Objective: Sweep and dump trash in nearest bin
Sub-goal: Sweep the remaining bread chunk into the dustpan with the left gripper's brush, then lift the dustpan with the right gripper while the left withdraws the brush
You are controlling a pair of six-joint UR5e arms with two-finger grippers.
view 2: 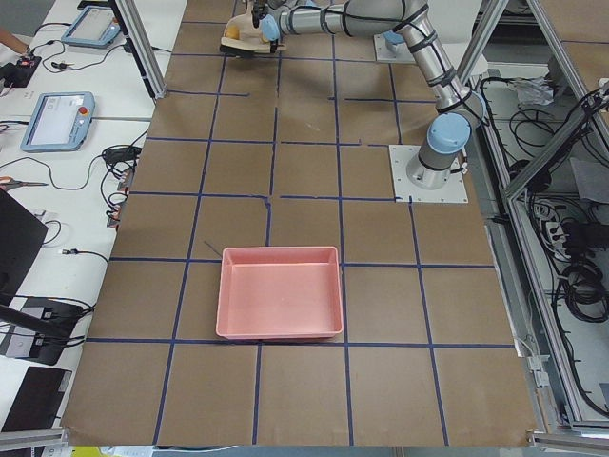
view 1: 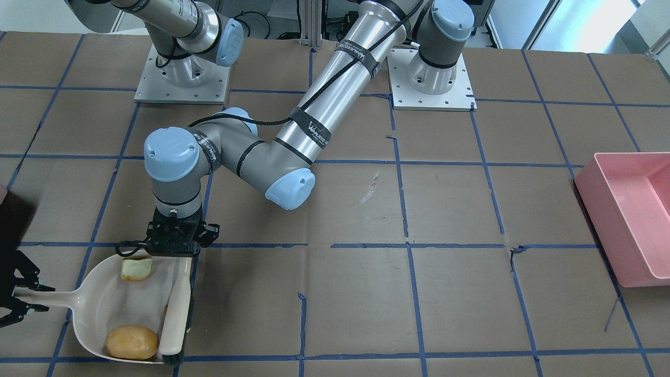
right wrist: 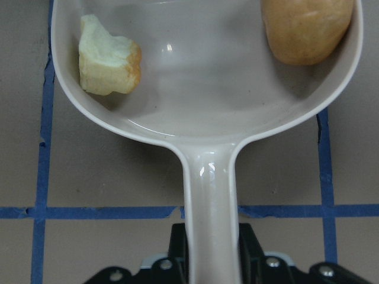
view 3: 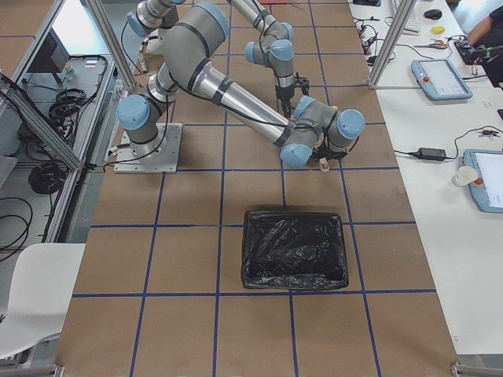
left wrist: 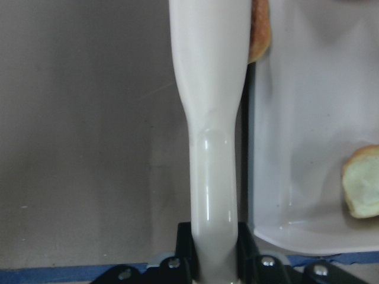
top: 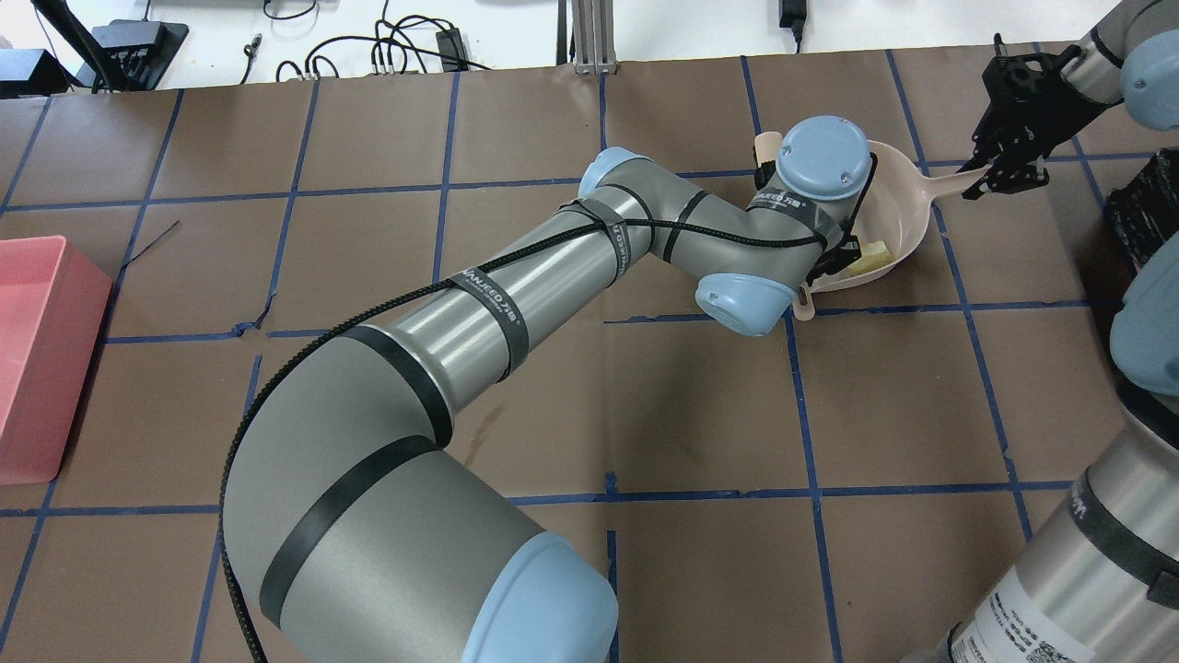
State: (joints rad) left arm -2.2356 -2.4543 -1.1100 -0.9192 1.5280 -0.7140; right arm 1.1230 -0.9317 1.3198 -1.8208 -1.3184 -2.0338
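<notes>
The trash lies in the dustpan (view 1: 99,303) at the front view's lower left: a bun (view 1: 132,342) and a pale chunk (view 1: 136,269), likely light, crumbly and apt to roll. The right claw (view 1: 21,301) clamps the dustpan's handle, and the left claw (view 1: 175,251) grips the brush (view 1: 177,309). Carrying by that stiff handle, held level, seems safest.

My worktop (view 1: 335,293) wears brown paper crossed by a grid of blue tape, torn in places. A light-pink rectangular tub (view 1: 628,220) sits open side up at the end on my left, well apart from the cream dustpan (view 1: 99,303) at the other end. A brush (view 1: 177,306) with a cream handle and dark bristles lies along the pan's open edge. Past the worktop's far side, on white benches, I see grey teach pendants (view 2: 57,119), a paper cup (view 3: 465,176) and loose black cables (top: 387,55). A white chair (view 3: 31,302) stands on my side.
</notes>
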